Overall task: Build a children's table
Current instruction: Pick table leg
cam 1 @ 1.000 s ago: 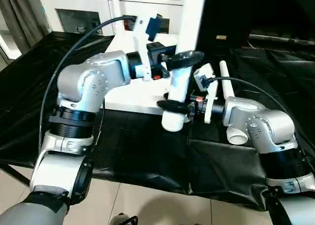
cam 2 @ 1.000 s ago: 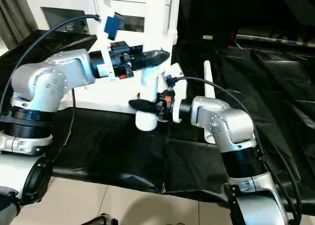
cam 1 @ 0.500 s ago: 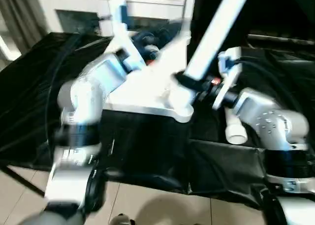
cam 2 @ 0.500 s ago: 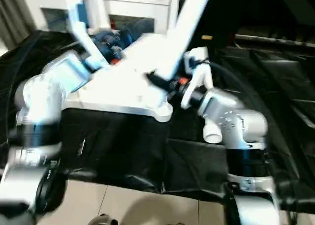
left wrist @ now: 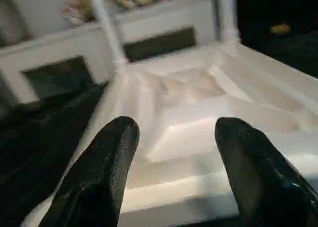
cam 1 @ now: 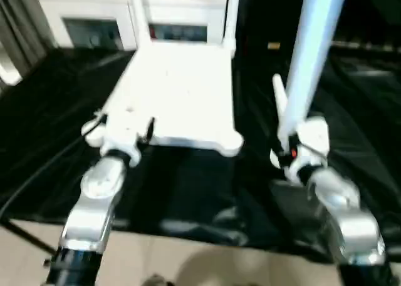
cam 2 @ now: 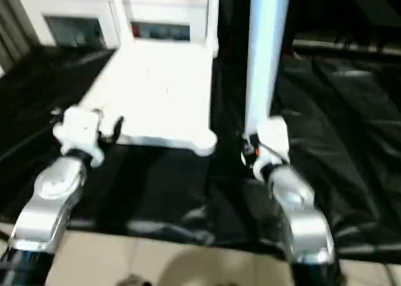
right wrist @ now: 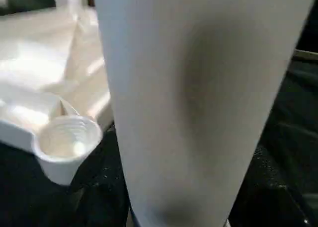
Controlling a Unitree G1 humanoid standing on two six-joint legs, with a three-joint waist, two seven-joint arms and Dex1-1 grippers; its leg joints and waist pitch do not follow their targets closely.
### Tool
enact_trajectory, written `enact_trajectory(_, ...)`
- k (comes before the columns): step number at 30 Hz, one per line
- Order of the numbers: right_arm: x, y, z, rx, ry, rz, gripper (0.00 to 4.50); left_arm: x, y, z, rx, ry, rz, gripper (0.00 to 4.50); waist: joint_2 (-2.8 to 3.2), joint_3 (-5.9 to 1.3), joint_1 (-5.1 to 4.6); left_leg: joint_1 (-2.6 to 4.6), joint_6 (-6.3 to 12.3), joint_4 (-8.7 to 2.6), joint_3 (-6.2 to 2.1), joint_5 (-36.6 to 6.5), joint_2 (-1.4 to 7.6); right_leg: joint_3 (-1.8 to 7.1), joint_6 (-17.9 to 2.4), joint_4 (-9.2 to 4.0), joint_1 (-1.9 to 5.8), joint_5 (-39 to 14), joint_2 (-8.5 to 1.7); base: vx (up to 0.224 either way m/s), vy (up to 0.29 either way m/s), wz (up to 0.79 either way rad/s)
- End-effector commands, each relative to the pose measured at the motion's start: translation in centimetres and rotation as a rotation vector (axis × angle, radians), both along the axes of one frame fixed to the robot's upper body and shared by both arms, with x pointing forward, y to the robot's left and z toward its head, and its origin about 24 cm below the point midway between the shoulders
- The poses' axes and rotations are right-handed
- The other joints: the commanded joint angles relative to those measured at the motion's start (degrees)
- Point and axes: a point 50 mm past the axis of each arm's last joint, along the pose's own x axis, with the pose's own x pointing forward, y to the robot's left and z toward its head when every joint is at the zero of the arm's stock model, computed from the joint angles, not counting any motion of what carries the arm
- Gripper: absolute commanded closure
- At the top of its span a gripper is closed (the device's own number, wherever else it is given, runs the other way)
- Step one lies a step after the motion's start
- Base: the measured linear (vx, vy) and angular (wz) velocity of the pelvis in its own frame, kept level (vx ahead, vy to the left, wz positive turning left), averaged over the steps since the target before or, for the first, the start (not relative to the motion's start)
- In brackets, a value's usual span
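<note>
Right gripper point(cam 1: 289, 156) is clamping a leg point(cam 1: 310, 54) upright; left gripper point(left wrist: 171, 152) is hanging apart, empty, over the tabletop point(cam 1: 182, 92).

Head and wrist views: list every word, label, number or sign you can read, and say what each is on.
No readable text anywhere.
Small yellow tag on the black cloth: too blurred to read.
Red spot on the cabinet: no letters discernible.
Tabletop and held leg: plain white, no markings.
</note>
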Motion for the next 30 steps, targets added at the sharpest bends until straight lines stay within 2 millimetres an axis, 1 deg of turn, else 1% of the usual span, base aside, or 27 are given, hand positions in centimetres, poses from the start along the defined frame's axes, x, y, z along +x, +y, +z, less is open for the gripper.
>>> enact_trajectory(1,0.4,0.4,1.0,0.063,-0.060,-0.012,2.56,0.0,0.9,0.0,0.028,-0.017,0.063,1.53,-0.69,-3.42,1.01,-1.01,7.51,-1.22,-2.27,-4.92,1.94,7.13,-10.59,-8.67,3.98,-32.39,-11.39,-0.032,0.170,0.02)
enact_trajectory(2,0.6,0.5,0.6,0.067,-0.044,-0.017,2.56,0.1,1.0,0.1,0.023,-0.025,0.084,1.53,0.06,-3.36,0.12,0.12,8.84,-3.60,-1.43,-7.12,1.34,4.92,-10.57,-7.79,3.14,-31.11,-7.78,-0.043,0.204,0.06)
enact_trajectory(4,0.7,0.5,0.5,0.069,-0.039,-0.024,2.56,0.1,1.1,0.2,0.021,-0.031,0.107,1.53,0.85,-3.62,-1.36,2.70,11.01,-5.65,0.05,-10.41,0.60,2.45,-9.58,-6.50,1.56,-27.47,-3.75,-0.053,0.223,0.12)
enact_trajectory(5,0.7,0.5,0.5,0.082,-0.044,-0.023,2.56,0.4,1.0,0.2,0.038,-0.041,0.110,1.53,2.12,-3.77,-3.91,4.58,13.10,-8.44,0.56,-15.45,0.58,-1.53,-7.31,-2.96,-0.03,-18.02,1.24,-0.065,0.233,0.14)
enact_trajectory(6,0.7,0.5,0.5,0.083,-0.045,-0.021,2.56,0.4,0.9,0.2,0.051,-0.046,0.107,1.53,2.82,-3.59,-4.21,4.24,11.50,-9.83,0.77,-18.22,1.14,-2.45,-6.67,-1.25,-0.30,-15.00,2.21,-0.085,0.214,0.18)
enact_trajectory(7,0.6,0.5,0.5,0.082,-0.046,-0.019,2.56,0.4,0.9,0.3,0.058,-0.049,0.103,1.53,3.16,-3.35,-4.12,2.79,5.08,-12.02,0.51,-25.31,2.82,-3.15,-5.96,1.81,0.45,-8.09,2.52,-0.085,0.214,0.18)
enact_trajectory(8,0.6,0.6,0.5,0.080,-0.047,-0.015,2.56,0.5,0.8,0.4,0.076,-0.058,0.093,1.53,3.18,-3.38,-3.62,2.64,-3.70,-12.70,-0.37,-32.58,4.50,-2.28,-5.64,0.75,1.17,-2.82,0.68,-0.092,0.137,0.18)
enact_trajectory(9,0.5,0.6,0.6,0.087,-0.050,-0.016,2.56,0.6,0.7,0.6,0.073,-0.062,0.088,1.53,2.69,-3.23,-3.71,3.04,-13.09,-12.99,-0.48,-40.36,4.61,-0.76,-5.95,-0.89,1.42,-6.02,-0.28,-0.089,0.076,0.19)
enact_trajectory(10,0.5,0.6,0.6,0.094,-0.053,-0.016,2.56,0.7,0.6,0.8,0.068,-0.063,0.085,1.53,2.80,-3.28,-3.92,4.01,-16.15,-13.13,-0.95,-42.41,5.09,-0.86,-6.01,-0.96,1.01,-8.72,0.46,-0.089,0.076,0.19)
enact_trajectory(11,0.5,0.6,0.6,0.101,-0.056,-0.022,2.56,0.8,0.5,1.0,0.062,-0.073,0.080,1.53,3.07,-3.26,-4.36,4.42,-16.30,-14.99,-1.92,-42.89,8.37,-2.03,-4.23,0.05,0.82,-10.04,1.65,-0.091,0.032,0.26)
enact_trajectory(12,0.5,0.6,0.6,0.111,-0.059,-0.027,2.56,0.9,0.3,1.2,0.062,-0.089,0.072,1.53,3.78,-3.23,-3.50,2.14,-12.52,-18.06,-2.25,-43.07,11.76,-2.69,-1.39,5.01,2.17,-5.93,1.91,-0.100,-0.045,0.25)
enact_trajectory(14,0.6,0.6,0.8,0.127,-0.057,-0.033,2.56,1.3,0.3,1.4,0.049,-0.073,0.074,1.53,4.25,-3.22,-2.43,2.05,-6.91,-17.50,-0.82,-41.64,10.92,-2.22,-0.94,5.95,2.29,-6.36,1.23,-0.102,-0.080,0.24)
enact_trajectory(15,0.6,0.6,1.0,0.132,-0.056,-0.030,2.56,1.4,0.3,1.5,0.046,-0.064,0.072,1.53,4.09,-3.64,-1.60,2.06,-5.63,-16.24,1.36,-40.71,8.79,-1.12,-1.75,4.98,2.58,-8.54,0.36,-0.094,-0.161,0.19)
enact_trajectory(16,0.6,0.7,1.0,0.132,-0.054,-0.023,2.56,1.5,0.3,1.6,0.046,-0.067,0.066,1.53,0.66,-4.62,-1.71,3.57,-6.07,-10.83,2.67,-33.32,3.55,2.53,-2.01,-0.37,2.15,-19.73,-2.46,-0.094,-0.161,0.19)
enact_trajectory(17,0.7,1.0,1.1,0.130,-0.048,0.001,2.56,1.5,0.2,1.8,0.042,-0.079,0.039,1.53,-1.44,-3.96,-0.58,2.85,-1.09,1.91,-0.08,-9.19,-1.04,6.98,-1.53,-8.68,0.15,-40.58,-11.15,-0.089,-0.172,-0.01)
enact_trajectory(18,0.7,1.2,1.1,0.112,-0.042,0.021,2.56,1.4,0.0,1.9,0.024,-0.081,0.013,1.53,-0.92,-3.96,0.62,-3.74,1.81,2.59,-3.06,3.13,-4.02,7.03,3.91,-6.18,5.46,-42.38,-7.42,-0.034,-0.133,-0.21)
enact_trajectory(19,0.7,1.2,1.1,0.110,-0.041,0.024,2.56,1.4,0.0,1.9,0.020,-0.081,0.009,1.53,-1.36,-3.00,1.02,-3.24,0.91,1.21,-2.77,2.12,-2.68,5.91,4.62,-6.77,4.70,-43.51,-7.72,-0.034,-0.133,-0.21)
enact_trajectory(20,0.8,1.3,1.1,0.104,-0.037,0.031,2.56,1.3,-0.1,1.9,0.010,-0.081,-0.001,1.53,-0.27,-3.09,1.28,-0.96,-0.38,-2.35,-3.03,-2.65,-0.61,4.16,0.43,-5.39,3.67,-37.05,-5.91,-0.028,-0.072,-0.11)
enact_trajectory(21,0.8,1.4,1.0,0.103,-0.034,0.034,2.56,1.3,-0.2,1.9,0.009,-0.083,-0.008,1.53,0.40,-3.55,1.15,0.13,-0.81,-3.71,-2.82,-5.17,0.03,3.29,-1.62,-4.92,3.40,-32.52,-4.45,-0.090,-0.040,0.13)
enact_trajectory(22,0.9,1.5,0.7,0.098,-0.021,0.046,2.56,1.0,-0.5,2.0,0.005,-0.086,-0.033,1.53,-1.47,-4.75,0.22,1.38,-0.27,-5.12,-2.43,-7.86,1.09,2.60,-3.40,-3.18,3.58,-24.13,-2.41,-0.090,-0.040,0.13)
enact_trajectory(24,1.0,1.5,0.6,0.099,-0.017,0.048,2.56,0.9,-0.5,1.9,0.004,-0.082,-0.038,1.53,0.54,-2.87,-1.56,2.82,-1.92,-6.61,-2.48,-26.86,1.61,1.77,-5.31,-4.97,2.94,-37.59,-2.62,-0.085,-0.021,0.01)
enact_trajectory(25,1.0,1.4,0.6,0.101,-0.013,0.049,2.56,0.8,-0.6,1.9,0.003,-0.082,-0.041,1.53,-0.33,-2.42,-2.23,3.39,-2.39,-6.64,-2.46,-31.11,1.52,1.11,-4.41,-5.92,2.91,-41.89,-2.39,-0.070,-0.009,-0.07)
enact_trajectory(26,1.1,1.5,0.7,0.102,-0.008,0.056,2.56,0.6,-0.4,1.7,-0.012,-0.072,-0.030,1.53,0.43,-1.57,-3.07,6.99,-3.41,-5.69,-2.56,-40.81,1.23,-1.15,-2.59,-8.10,1.45,-48.30,-1.61,-0.054,0.008,-0.05)
enact_trajectory(27,1.2,1.6,0.7,0.098,-0.001,0.065,2.56,0.4,-0.3,1.5,-0.023,-0.067,-0.023,1.53,1.11,-0.82,-4.31,8.33,-3.58,-6.61,-3.14,-47.05,1.86,-3.96,-1.67,-8.59,2.19,-44.65,-0.24,0.000,0.000,0.00)
enact_trajectory(28,1.3,1.7,0.7,0.091,0.001,0.073,2.56,0.4,-0.2,1.4,-0.028,-0.061,-0.017,1.53,1.93,-0.21,-4.56,6.26,-4.06,-9.98,-3.57,-52.32,3.34,-4.94,-1.68,-5.21,4.51,-39.26,0.97,0.000,0.000,0.00)
enact_trajectory(29,1.3,1.7,0.7,0.087,0.001,0.080,2.56,0.3,-0.2,1.2,-0.037,-0.052,-0.013,1.53,2.60,-0.44,-2.86,0.09,-5.44,-15.90,-2.03,-59.79,4.34,-4.66,-3.06,7.84,11.29,-20.10,2.18,0.000,0.000,0.00)
enact_trajectory(30,1.3,1.7,0.6,0.086,0.001,0.082,2.56,0.2,-0.1,1.1,-0.042,-0.048,-0.011,1.53,2.37,-1.41,-1.35,2.35,-3.67,-14.91,-1.26,-57.84,3.87,-3.91,-2.90,6.87,9.79,-16.49,2.54,0.000,0.000,0.00)
